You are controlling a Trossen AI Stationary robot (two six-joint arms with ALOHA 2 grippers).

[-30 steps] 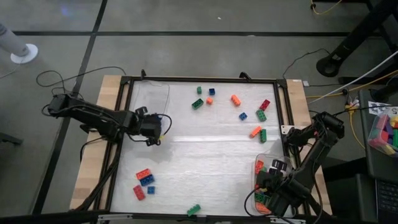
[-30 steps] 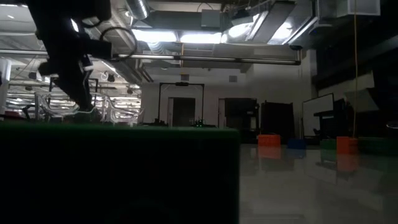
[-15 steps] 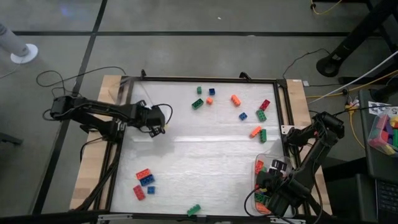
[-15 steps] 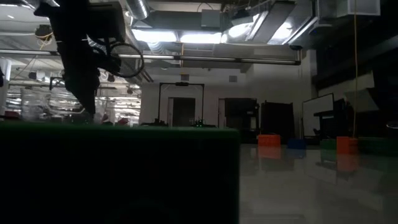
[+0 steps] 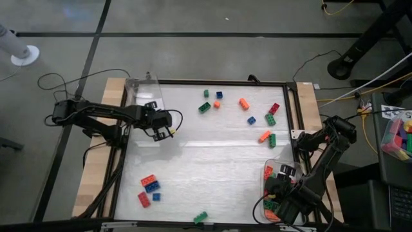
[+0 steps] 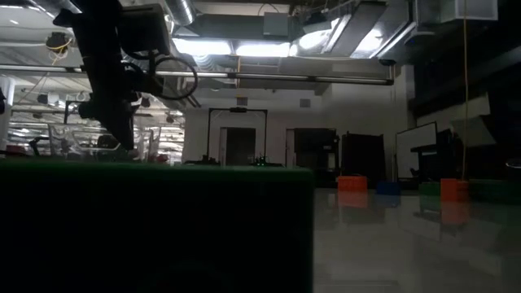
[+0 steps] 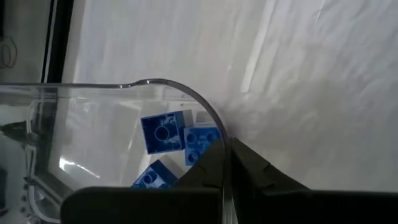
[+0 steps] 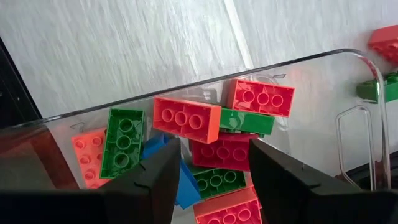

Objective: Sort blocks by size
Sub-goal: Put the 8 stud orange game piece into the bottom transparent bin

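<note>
A clear plastic container [image 5: 143, 93] sits at the table's far left corner with small blue blocks [image 7: 180, 137] inside. My left gripper [image 5: 166, 127] is shut on its wall. Loose red, orange, green and blue blocks [image 5: 244, 103] lie scattered at the far right. More blocks [image 5: 149, 187] lie near left, and a green one [image 5: 201, 217] is at the near edge. At the near right, my right gripper [image 8: 211, 174] hovers open above a second clear container [image 8: 348, 74], which holds several longer blocks [image 8: 186, 118]. My left gripper pinches the clear container's side wall [image 7: 225, 163] just below its rim. One finger is inside the container and one outside. The fingers come slanting down from the table's left side. How the container's bottom meets the table does not show.
A black frame [image 5: 206, 82] borders the white table surface, and cables trail off both sides. The middle of the table [image 5: 212, 161] is bare. In the low view a dark green block [image 6: 155, 228] close to the camera hides most of the tabletop.
My left gripper has swung toward the table's far edge and a little to the right. The clear container's outline has shifted with it toward the far left corner. My right arm has kept still.
</note>
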